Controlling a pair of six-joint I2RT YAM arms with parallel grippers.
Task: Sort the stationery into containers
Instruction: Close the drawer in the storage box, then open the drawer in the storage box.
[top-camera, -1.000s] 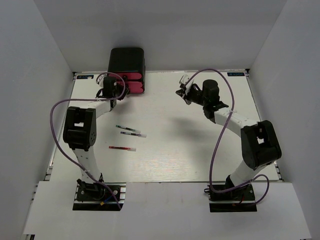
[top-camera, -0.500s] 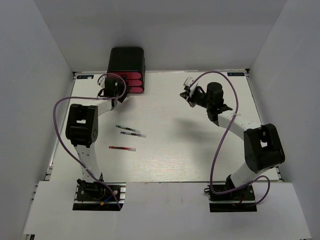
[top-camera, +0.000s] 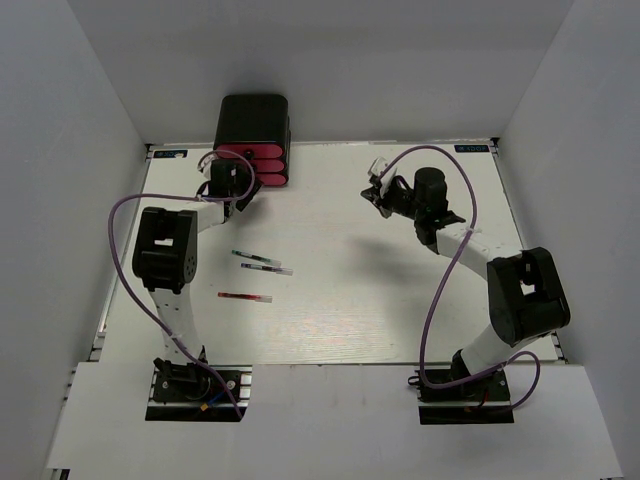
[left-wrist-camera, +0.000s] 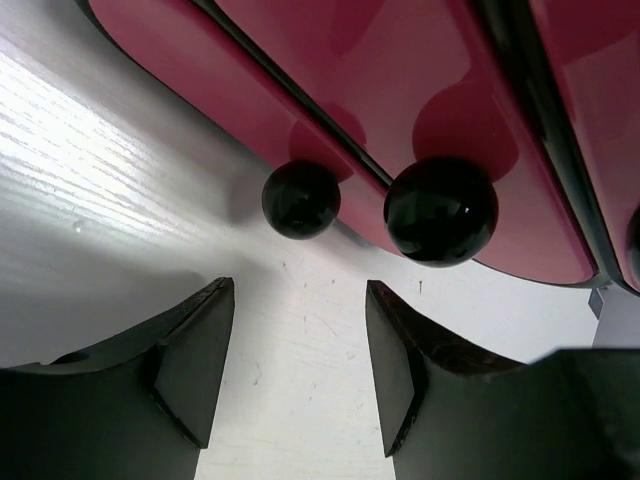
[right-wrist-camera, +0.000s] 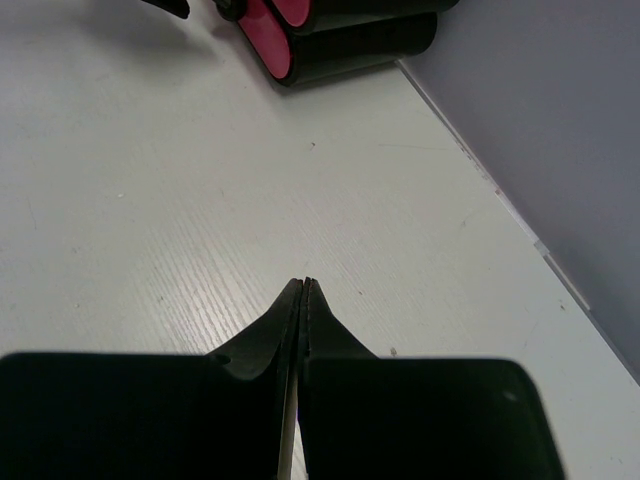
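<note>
The left gripper (left-wrist-camera: 298, 292), jaws parted and empty, faces the black knobs (left-wrist-camera: 441, 210) of the pink-red drawers (top-camera: 265, 166) at the table's (top-camera: 400, 300) 11 o'clock, the right gripper (right-wrist-camera: 303, 287) is pressed shut at 1 o'clock, and three pens (top-camera: 266, 268) lie at 9 o'clock.

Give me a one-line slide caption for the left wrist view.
Open, empty left gripper over the white table, facing black knobs on the pink-red drawers.
</note>
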